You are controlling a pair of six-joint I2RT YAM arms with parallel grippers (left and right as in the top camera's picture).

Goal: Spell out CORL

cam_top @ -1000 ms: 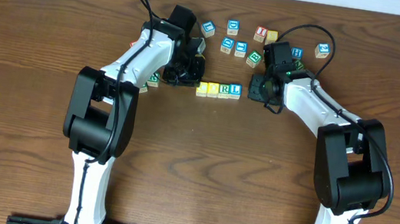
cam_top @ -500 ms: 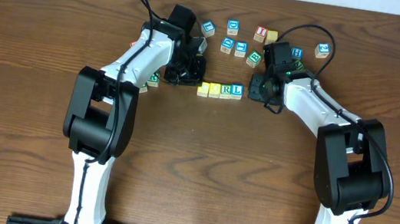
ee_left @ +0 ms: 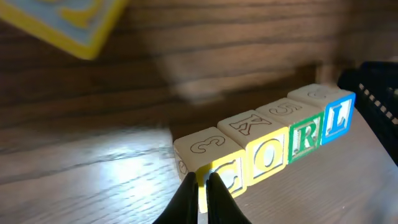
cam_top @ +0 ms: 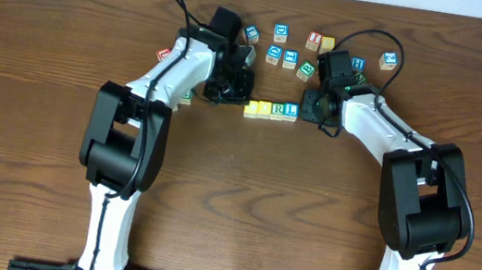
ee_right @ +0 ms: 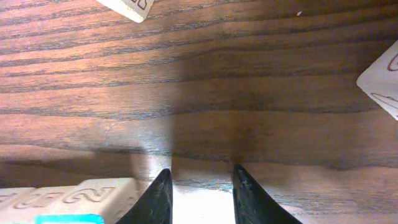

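CORL cube row (ee_left: 273, 155) is shown just beyond clenched left fingers (ee_left: 186, 202); released right fingers (ee_right: 160, 196) are seen beside L cube (ee_right: 68, 218).

Overhead looks straight down; low, close wrist views share the block row (cam_top: 271, 109).

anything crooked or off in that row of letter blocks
Nothing stands out. The row of four cubes is straight, the cubes upright and touching, and it reads C O R L in the left wrist view. None is tilted or out of line.
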